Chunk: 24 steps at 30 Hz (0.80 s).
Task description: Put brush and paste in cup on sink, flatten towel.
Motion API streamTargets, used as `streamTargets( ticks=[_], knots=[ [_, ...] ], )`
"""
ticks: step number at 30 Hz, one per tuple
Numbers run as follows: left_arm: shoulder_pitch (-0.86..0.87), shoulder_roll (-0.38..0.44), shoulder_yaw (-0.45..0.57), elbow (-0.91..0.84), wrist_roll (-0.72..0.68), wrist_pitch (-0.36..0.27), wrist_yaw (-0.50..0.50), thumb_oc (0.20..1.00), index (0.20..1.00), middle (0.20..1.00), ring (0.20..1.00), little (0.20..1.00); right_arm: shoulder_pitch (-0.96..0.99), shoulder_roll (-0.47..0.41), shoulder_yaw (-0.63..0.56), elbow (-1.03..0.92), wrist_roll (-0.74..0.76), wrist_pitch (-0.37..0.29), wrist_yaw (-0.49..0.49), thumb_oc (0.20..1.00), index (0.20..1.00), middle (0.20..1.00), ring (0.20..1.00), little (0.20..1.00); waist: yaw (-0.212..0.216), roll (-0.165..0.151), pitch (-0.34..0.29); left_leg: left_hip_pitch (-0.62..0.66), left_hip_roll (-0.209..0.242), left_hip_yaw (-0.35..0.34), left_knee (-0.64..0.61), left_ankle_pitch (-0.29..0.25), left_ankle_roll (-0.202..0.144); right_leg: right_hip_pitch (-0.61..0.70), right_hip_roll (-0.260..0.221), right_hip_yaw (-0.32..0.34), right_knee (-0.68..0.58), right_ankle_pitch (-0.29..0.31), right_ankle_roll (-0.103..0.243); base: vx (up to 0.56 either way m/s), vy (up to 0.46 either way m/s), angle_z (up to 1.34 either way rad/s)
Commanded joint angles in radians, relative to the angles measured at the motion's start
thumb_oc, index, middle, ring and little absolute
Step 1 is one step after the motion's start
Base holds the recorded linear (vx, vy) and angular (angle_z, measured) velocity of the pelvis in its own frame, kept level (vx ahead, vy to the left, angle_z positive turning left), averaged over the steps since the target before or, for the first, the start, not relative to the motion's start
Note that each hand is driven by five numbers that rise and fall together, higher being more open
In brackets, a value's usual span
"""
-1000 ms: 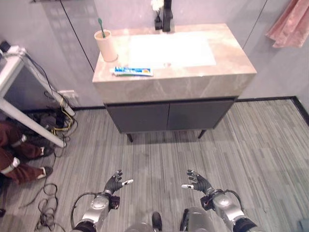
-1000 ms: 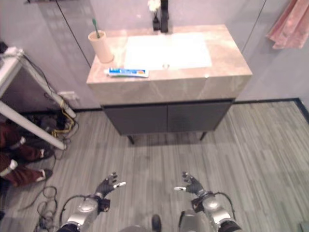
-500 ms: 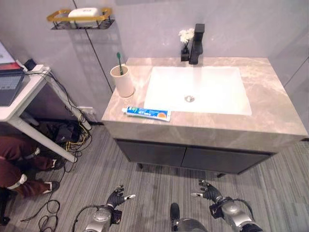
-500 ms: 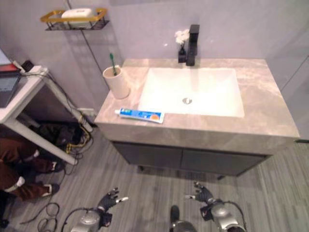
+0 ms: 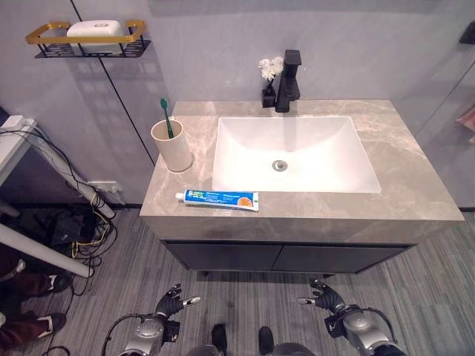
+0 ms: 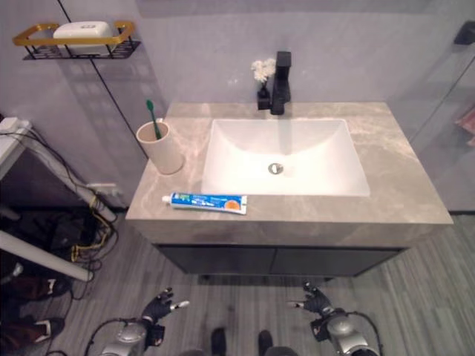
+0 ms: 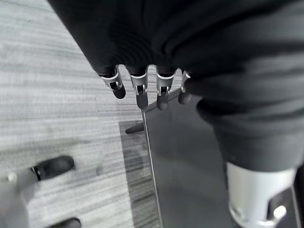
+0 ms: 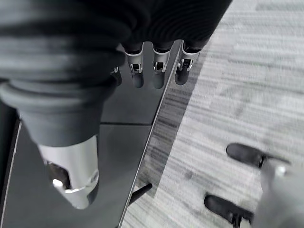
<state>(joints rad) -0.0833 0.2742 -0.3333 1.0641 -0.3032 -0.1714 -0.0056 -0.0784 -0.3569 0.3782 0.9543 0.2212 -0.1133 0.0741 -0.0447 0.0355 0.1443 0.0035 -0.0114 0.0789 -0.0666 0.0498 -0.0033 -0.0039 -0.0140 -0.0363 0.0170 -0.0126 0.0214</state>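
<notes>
a green toothbrush (image 5: 165, 117) stands in a beige cup (image 5: 171, 146) at the left end of a marble sink counter (image 5: 415, 185), while a blue and white toothpaste tube (image 5: 220, 199) lies flat on the counter's front edge, near the cup but apart from it. low over the grey floor (image 5: 245, 304) before the dark cabinet (image 5: 286, 257), the left hand (image 5: 169, 303) and right hand (image 5: 325, 297) hang with fingers loosely extended, holding nothing. a black faucet (image 5: 288, 70) stands behind the white basin (image 5: 297, 152).
</notes>
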Motion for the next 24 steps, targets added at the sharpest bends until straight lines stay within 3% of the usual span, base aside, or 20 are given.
streamTargets(
  ticks=[1,3,5,7,11,12,15,18,19,24],
  knots=[
    [-0.015,0.04,-0.028,0.015,0.079,-0.041,0.006,1.0,1.0,1.0,1.0,1.0,-0.035,-0.007,0.036,-0.034,-0.023,-0.041,0.024,1.0,1.0,1.0,1.0,1.0,0.021,-0.026,-0.004,-0.003,-0.012,0.016,0.083,-0.078,0.001,-0.097,-0.095,-0.01,0.049,0.126,0.114,-0.08,0.319,-0.25],
    [-0.014,0.04,-0.026,0.046,0.093,-0.043,0.007,1.0,1.0,1.0,1.0,1.0,-0.043,-0.005,0.044,-0.007,-0.047,-0.041,0.025,1.0,1.0,1.0,1.0,1.0,0.024,-0.031,0.006,-0.007,-0.018,0.032,0.076,-0.076,0.008,-0.116,-0.102,-0.002,0.046,0.15,0.127,-0.1,0.198,-0.61],
    [-0.008,0.081,-0.043,0.045,0.18,-0.054,0.009,1.0,1.0,1.0,1.0,1.0,-0.067,-0.005,0.06,0.094,-0.1,-0.032,0.029,1.0,1.0,1.0,1.0,1.0,0.053,-0.032,0.017,-0.019,-0.011,0.055,0.087,-0.08,0.012,-0.132,-0.134,-0.078,0.071,0.149,0.14,-0.11,0.07,-0.57],
    [0.008,0.121,-0.035,-0.008,0.193,-0.064,0.006,1.0,1.0,1.0,1.0,1.0,-0.084,-0.003,0.028,0.246,-0.101,-0.022,0.033,1.0,1.0,1.0,1.0,1.0,0.064,-0.034,0.012,-0.027,-0.005,0.025,0.094,-0.081,0.005,-0.115,-0.154,-0.045,0.051,0.154,0.145,-0.02,-0.096,-0.33],
    [0.076,0.163,-0.022,-0.134,0.207,-0.081,-0.008,1.0,1.0,1.0,1.0,1.0,-0.089,-0.008,-0.047,0.435,-0.129,-0.002,0.002,1.0,1.0,1.0,1.0,1.0,0.116,-0.038,-0.021,-0.025,-0.005,-0.008,0.065,-0.07,-0.009,-0.06,-0.173,-0.093,-0.04,0.164,0.143,0.04,-0.112,0.37],
    [0.149,0.218,-0.029,-0.281,0.249,-0.092,-0.043,1.0,1.0,1.0,1.0,1.0,-0.074,-0.022,-0.079,0.463,-0.151,-0.001,-0.003,1.0,1.0,1.0,1.0,1.0,0.134,-0.031,-0.034,-0.01,0.0,-0.016,0.043,-0.063,-0.018,-0.029,-0.173,-0.13,-0.071,0.167,0.147,0.09,-0.128,0.45],
    [0.205,0.35,-0.064,-0.455,0.369,-0.12,-0.09,1.0,1.0,1.0,1.0,1.0,-0.052,-0.034,-0.107,0.46,-0.146,-0.008,0.002,1.0,1.0,1.0,1.0,1.0,0.138,-0.022,-0.041,0.008,0.009,-0.028,0.01,-0.049,-0.031,-0.001,-0.171,-0.154,-0.092,0.162,0.149,0.06,-0.089,0.49],
    [0.263,0.452,-0.018,-0.61,0.383,-0.136,-0.124,1.0,1.0,1.0,1.0,1.0,-0.041,-0.038,-0.103,0.45,-0.162,-0.007,0.015,1.0,1.0,1.0,1.0,1.0,0.15,-0.008,-0.047,0.015,0.015,-0.04,-0.012,-0.038,-0.041,0.011,-0.171,-0.177,-0.104,0.154,0.148,0.04,-0.067,0.2],
    [0.287,0.533,0.01,-0.71,0.396,-0.153,-0.139,1.0,1.0,1.0,1.0,1.0,-0.043,-0.042,-0.079,0.439,-0.198,-0.007,0.02,1.0,1.0,1.0,1.0,1.0,0.158,0.001,-0.051,0.014,0.018,-0.047,-0.017,-0.035,-0.047,0.012,-0.175,-0.19,-0.104,0.149,0.15,0.02,-0.056,0.07],
    [0.341,0.644,0.097,-0.901,0.381,-0.177,-0.147,1.0,1.0,1.0,1.0,1.0,-0.051,-0.045,-0.062,0.423,-0.215,-0.008,0.026,1.0,1.0,1.0,1.0,1.0,0.171,0.021,-0.057,0.006,0.019,-0.055,-0.021,-0.031,-0.055,0.007,-0.182,-0.202,-0.104,0.145,0.153,0.01,-0.016,0.08]
  ],
)
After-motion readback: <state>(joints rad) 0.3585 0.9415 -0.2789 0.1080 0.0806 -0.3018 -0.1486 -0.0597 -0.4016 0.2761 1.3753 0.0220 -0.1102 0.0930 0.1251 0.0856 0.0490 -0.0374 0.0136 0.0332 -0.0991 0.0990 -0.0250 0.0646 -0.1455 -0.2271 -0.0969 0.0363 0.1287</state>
